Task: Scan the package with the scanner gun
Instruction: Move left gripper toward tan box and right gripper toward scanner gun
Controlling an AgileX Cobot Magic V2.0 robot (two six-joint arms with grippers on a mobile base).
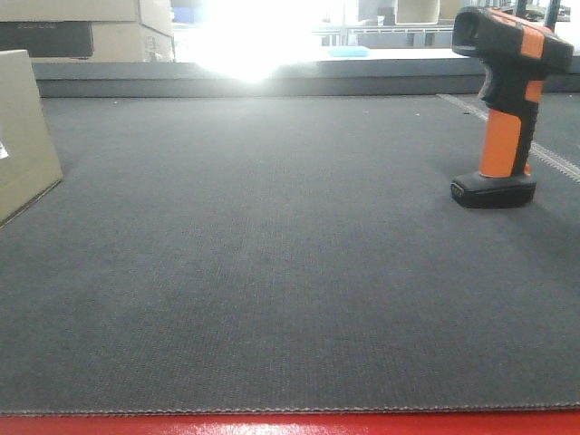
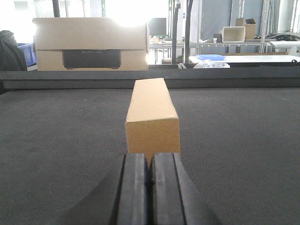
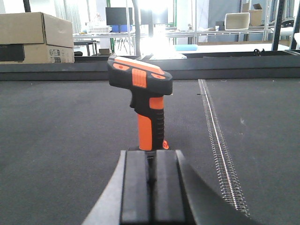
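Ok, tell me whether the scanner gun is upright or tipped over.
Upright. The scanner gun stands on its flat black foot on the dark mat, orange stem vertical, head on top.

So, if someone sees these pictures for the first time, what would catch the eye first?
Most likely the orange and black scanner, standing upright on its foot at the right of the dark mat. Next, the white glare at the top of the front view, and the tan box lying straight ahead of the shut left claw.
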